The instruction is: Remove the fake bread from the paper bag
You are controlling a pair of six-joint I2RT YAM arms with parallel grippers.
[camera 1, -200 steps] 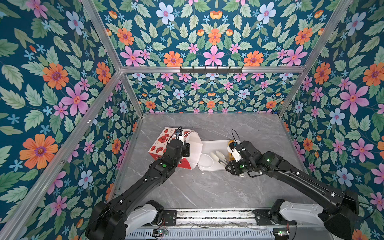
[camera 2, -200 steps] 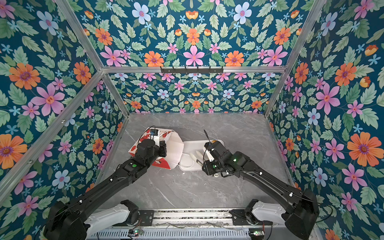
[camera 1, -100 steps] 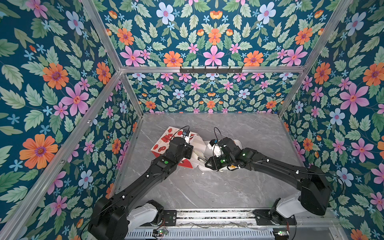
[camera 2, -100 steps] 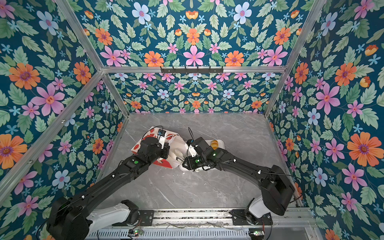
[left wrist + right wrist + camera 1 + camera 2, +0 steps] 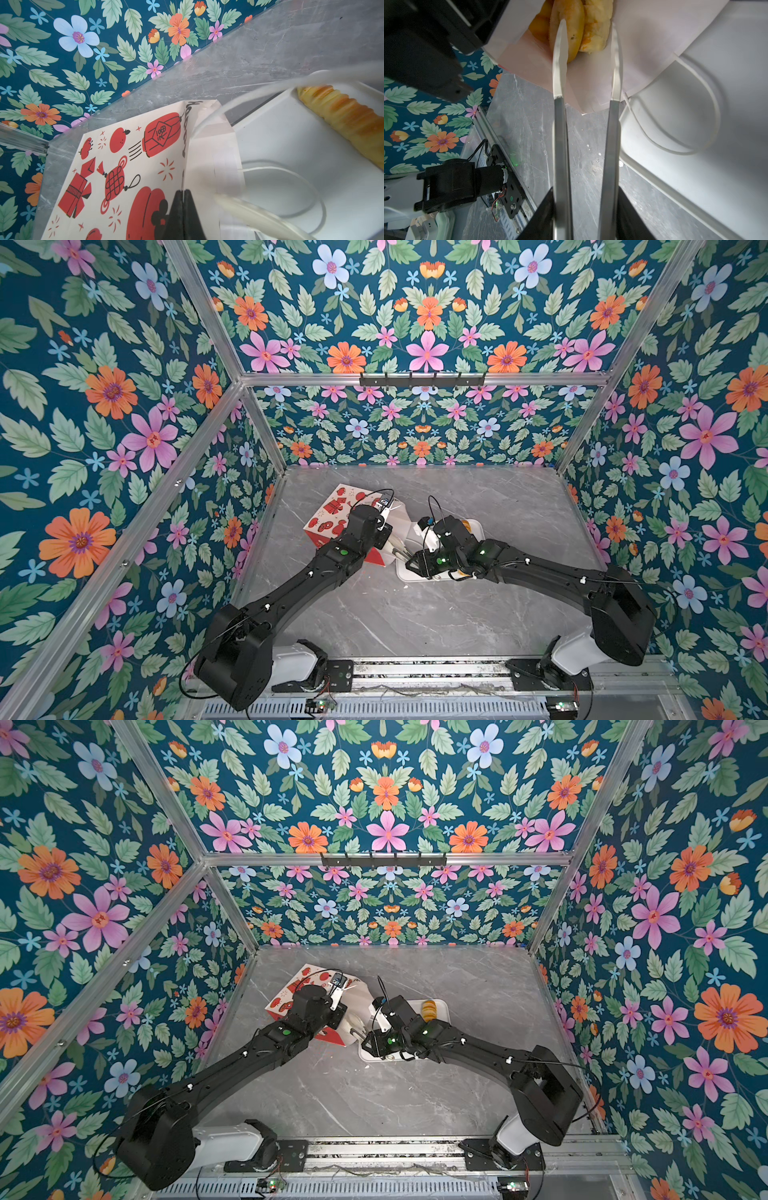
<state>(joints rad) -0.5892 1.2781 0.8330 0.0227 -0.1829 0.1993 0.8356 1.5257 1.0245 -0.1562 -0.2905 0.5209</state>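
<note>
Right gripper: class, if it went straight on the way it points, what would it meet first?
Most likely the ring-shaped bread inside the paper bag: the open right gripper points into the bag's mouth, one finger across that bread. Depth is unclear.

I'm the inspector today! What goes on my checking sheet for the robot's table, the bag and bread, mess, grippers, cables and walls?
Surface: grey marble table, lightly scratched.
Job's things: paper bag lying on its side, mouth at the white tray; fake bread just inside the mouth; one ridged loaf on the tray.
Clutter: a few white specks on the table beside the tray.
Grippers: left gripper shut on the bag's edge; right gripper open, tips astride the bread in the bag.
Cables: a black cable by the front rail; a white cord handle lies on the tray.
Surroundings: floral walls, aluminium frame.
</note>
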